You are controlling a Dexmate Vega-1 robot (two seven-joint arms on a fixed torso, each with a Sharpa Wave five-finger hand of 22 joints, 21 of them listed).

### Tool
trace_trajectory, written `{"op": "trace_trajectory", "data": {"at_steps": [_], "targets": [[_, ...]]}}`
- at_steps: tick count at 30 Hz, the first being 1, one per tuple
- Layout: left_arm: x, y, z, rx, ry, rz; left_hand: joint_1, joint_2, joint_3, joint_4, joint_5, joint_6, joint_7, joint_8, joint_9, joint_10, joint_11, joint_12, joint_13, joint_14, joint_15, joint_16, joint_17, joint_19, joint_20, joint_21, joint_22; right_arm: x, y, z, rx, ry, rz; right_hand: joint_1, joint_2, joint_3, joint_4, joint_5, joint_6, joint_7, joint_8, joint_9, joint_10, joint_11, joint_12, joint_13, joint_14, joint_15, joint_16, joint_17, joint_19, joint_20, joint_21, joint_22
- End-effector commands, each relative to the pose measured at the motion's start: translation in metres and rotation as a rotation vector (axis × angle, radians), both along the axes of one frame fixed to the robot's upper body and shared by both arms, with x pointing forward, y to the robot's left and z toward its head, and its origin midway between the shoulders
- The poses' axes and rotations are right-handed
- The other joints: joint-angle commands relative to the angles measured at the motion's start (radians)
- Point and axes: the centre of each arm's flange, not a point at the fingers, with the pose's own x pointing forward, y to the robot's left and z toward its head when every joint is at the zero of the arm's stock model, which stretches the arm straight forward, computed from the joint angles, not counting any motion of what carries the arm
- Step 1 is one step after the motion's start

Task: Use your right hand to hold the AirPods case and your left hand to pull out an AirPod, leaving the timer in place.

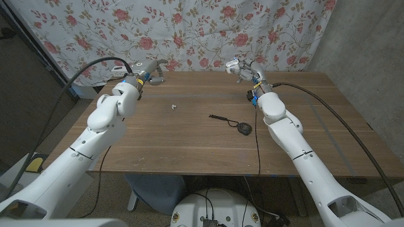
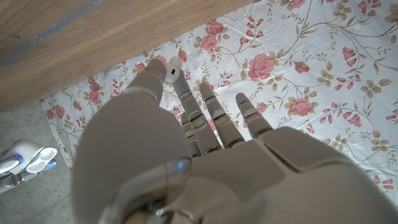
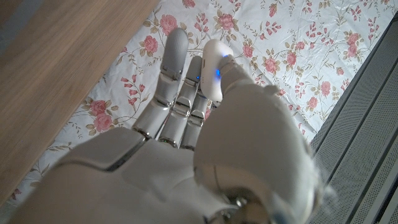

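My left hand (image 1: 151, 68) is raised over the table's far left edge. In the left wrist view it pinches a small white AirPod (image 2: 173, 68) between thumb and a finger. My right hand (image 1: 243, 68) is up at the far middle-right, well apart from the left one. It holds a white rounded AirPods case (image 3: 214, 68) against its fingers, and the case (image 1: 234, 63) shows as a white spot at the hand's tip. The black round timer (image 1: 243, 130) with its thin black strap lies on the wooden table (image 1: 189, 145), nearer than the right hand.
A tiny white thing (image 1: 173, 106) lies on the table left of centre; what it is cannot be told. A floral cloth (image 1: 202, 31) hangs behind the table's far edge. Black cables run from both arms over the table's sides.
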Motion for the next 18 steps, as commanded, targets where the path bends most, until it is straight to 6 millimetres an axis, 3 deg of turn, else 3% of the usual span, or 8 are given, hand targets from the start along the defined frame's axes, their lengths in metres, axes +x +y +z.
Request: {"op": "trace_trajectory", "data": {"at_steps": [1, 18], "targets": [[0.015, 0.015, -0.011, -0.040, 0.057, 0.002, 0.016, 0.028, 0.002, 0.007, 0.007, 0.010, -0.002, 0.000, 0.005, 0.007, -0.006, 0.008, 0.001, 0.020, -0.017, -0.003, 0.002, 0.009, 0.001, 0.005, 0.003, -0.001, 0.004, 0.000, -0.008, -0.003, -0.005, 0.003, 0.012, 0.004, 0.000, 0.004, 0.011, -0.002, -0.001, 0.001, 0.115, -0.108, 0.005, 0.012, 0.055, -0.171, 0.003, 0.004, -0.351, -0.101, 0.004, 0.002], [0.039, 0.028, -0.028, -0.061, 0.136, 0.012, 0.017, 0.029, 0.002, 0.007, 0.008, 0.015, 0.001, 0.001, 0.005, 0.006, -0.007, 0.011, -0.002, 0.020, -0.018, -0.007, 0.005, 0.010, 0.000, 0.005, 0.003, -0.002, 0.013, 0.005, -0.007, -0.011, -0.006, 0.003, 0.013, 0.005, 0.001, 0.006, 0.010, -0.001, -0.001, 0.001, 0.116, -0.109, 0.005, 0.012, 0.055, -0.169, 0.001, 0.003, -0.354, -0.101, 0.006, 0.002]]}}
